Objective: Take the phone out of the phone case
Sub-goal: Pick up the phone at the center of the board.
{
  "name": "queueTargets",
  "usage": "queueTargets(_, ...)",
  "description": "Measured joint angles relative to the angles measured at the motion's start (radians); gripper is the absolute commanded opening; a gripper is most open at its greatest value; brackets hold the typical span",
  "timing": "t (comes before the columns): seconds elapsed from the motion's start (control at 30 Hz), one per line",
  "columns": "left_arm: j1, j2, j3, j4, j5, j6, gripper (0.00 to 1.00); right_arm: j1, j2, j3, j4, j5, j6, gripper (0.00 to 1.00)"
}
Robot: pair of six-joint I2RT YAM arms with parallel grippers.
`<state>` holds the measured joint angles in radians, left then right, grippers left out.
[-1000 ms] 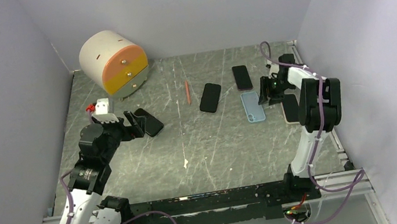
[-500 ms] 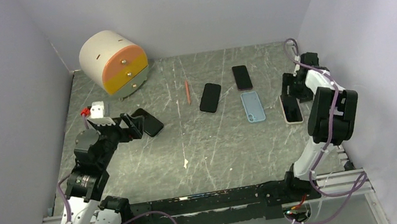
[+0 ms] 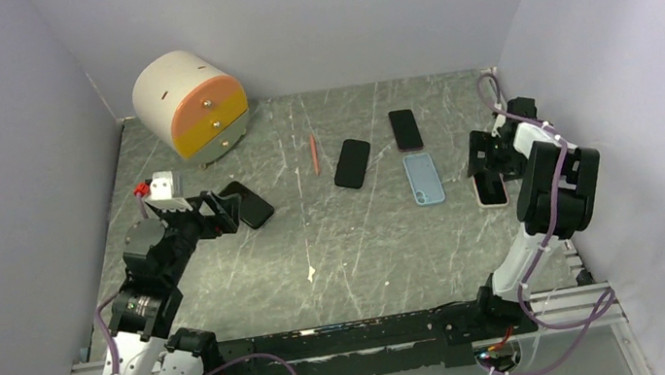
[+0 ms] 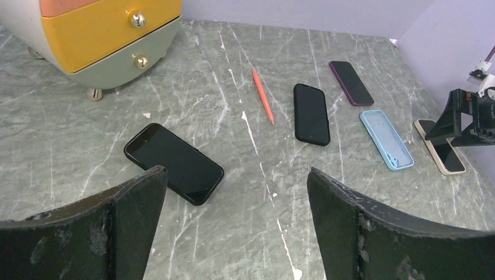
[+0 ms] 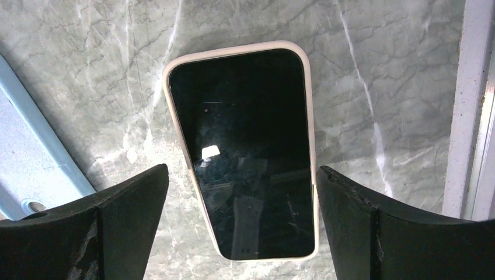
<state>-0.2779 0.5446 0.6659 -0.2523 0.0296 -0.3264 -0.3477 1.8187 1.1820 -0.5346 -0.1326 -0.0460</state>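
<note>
- Top external: high, near side, looking down on the whole table (image 3: 346, 244).
- Left wrist: low, oblique, facing across it.
- Right wrist: close, straight down on the cream-cased phone (image 5: 248, 146) (visible in all three views).

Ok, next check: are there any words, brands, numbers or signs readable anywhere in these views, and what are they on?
No text can be read in any view.
phone in the cream case: the screen is dark and shows only reflections.
black phone nearest the drawers: the screen is blank.
blue case: no marking shows.
drawer chest: plain fronts with no label.
</note>
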Motion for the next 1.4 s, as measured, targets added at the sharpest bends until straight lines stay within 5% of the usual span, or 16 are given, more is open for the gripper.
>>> queueTargets(0.57,0.000,-0.001,-0.008,0.000,0.011,0.000,0.93,0.006,0.006,-0.047,0.035,0.055,-0.078,0.89)
queueTargets(0.8,0.000,-0.013,-0.008,0.001,0.017,0.000,0.93,0.038,0.026,-0.021,0.019,0.050,-0.110,0.67)
queueTargets(0.97,0.000,-0.019,-0.008,0.001,0.023,-0.001,0.93,0.042,0.030,-0.010,0.008,0.049,-0.101,0.39)
queueTargets(1.4,0.000,0.071,-0.007,-0.003,0.055,-0.009,0.94,0.136,-0.047,0.003,-0.053,-0.008,0.000,0.27)
